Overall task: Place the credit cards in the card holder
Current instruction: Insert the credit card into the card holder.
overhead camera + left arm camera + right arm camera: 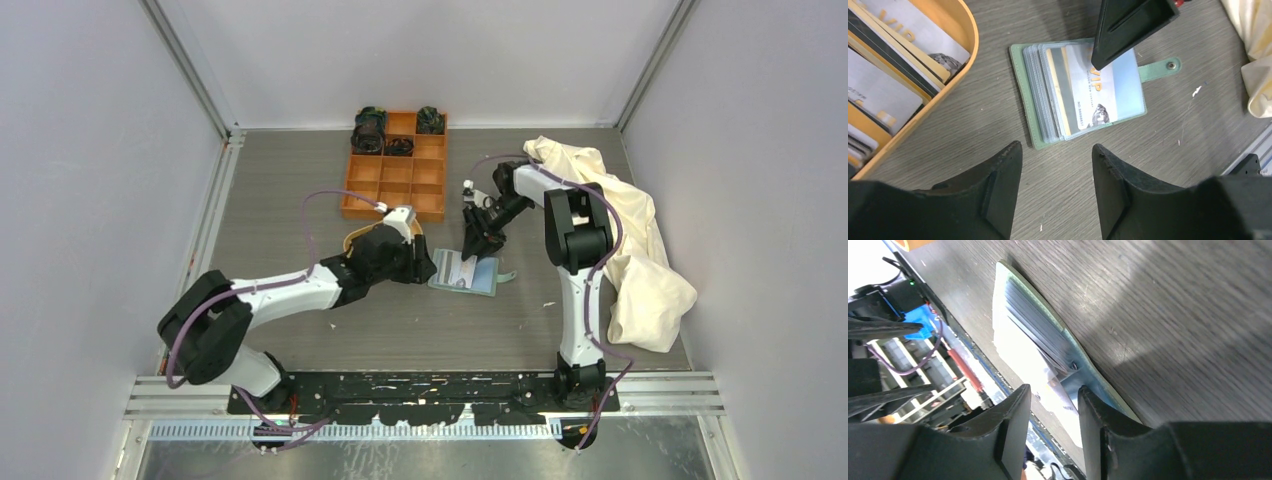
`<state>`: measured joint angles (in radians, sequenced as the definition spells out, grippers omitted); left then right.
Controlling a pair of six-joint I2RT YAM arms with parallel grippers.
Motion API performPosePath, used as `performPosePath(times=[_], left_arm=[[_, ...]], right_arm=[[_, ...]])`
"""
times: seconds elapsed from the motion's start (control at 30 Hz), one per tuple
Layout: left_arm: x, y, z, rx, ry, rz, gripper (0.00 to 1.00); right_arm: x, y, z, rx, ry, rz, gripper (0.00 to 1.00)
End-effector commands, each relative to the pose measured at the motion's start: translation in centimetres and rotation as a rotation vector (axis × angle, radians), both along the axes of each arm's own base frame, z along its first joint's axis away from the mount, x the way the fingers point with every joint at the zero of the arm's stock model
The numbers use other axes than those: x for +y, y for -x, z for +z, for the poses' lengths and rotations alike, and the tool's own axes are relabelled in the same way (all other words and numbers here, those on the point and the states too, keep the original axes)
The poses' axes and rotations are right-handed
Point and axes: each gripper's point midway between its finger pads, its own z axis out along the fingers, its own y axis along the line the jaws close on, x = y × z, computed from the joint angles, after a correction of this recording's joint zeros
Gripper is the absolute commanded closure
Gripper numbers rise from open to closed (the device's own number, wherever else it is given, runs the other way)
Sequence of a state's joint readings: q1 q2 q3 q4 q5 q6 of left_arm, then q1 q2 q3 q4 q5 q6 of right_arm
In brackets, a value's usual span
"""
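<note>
Right under my wrist, my left gripper (1055, 150) hangs with its jaws wide apart and nothing between them, low over the bare table (998, 130). Just beyond it the card holder (1038, 95) lies open and flat, clear sleeves fanned, strap tab (1160, 69) pointing away. On the top sleeve sits a pale VIP card (1098, 95), a touch crooked, one corner poking past the holder's edge; I'd call it in or nearly in, but I can't tell whether it is fully seated. My right gripper (1054, 392) stands over that card, tips at or just above it, jaws parted a little and clamping nothing that I can see. So one card is roughly home, and plenty to go: beside my left wrist the oval wooden tray (970, 45) holds a stack of credit cards (883, 95) waiting. Nothing blocks the way between tray and holder, though my two arms crowd the same patch. Farther back sits the orange box (380, 175), dark bits in its rear compartments, and off right a cream cloth (630, 250), well apart.
</note>
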<state>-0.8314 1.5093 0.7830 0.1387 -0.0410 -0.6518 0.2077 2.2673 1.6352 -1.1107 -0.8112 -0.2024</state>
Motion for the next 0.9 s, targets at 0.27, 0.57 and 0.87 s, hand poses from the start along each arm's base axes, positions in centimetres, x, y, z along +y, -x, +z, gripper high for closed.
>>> performPosePath(times=[0.27, 0.57, 0.87], left_arm=[[2.7, -0.3, 7.4, -0.326, 0.175, 0.005, 0.00], [2.0, 0.8, 6.6, -0.204, 0.309, -0.050, 0.20], [0.3, -0.8, 2.3, -0.056, 0.230, -0.009, 0.38]], right_arm=[[-1.2, -3.1, 4.1, -0.309, 0.078, 0.074, 0.51], [-1.8, -1.5, 7.3, -0.562, 0.048, 0.118, 0.79], [-2.1, 1.2, 1.9, -0.343, 0.208, 0.091, 0.99]])
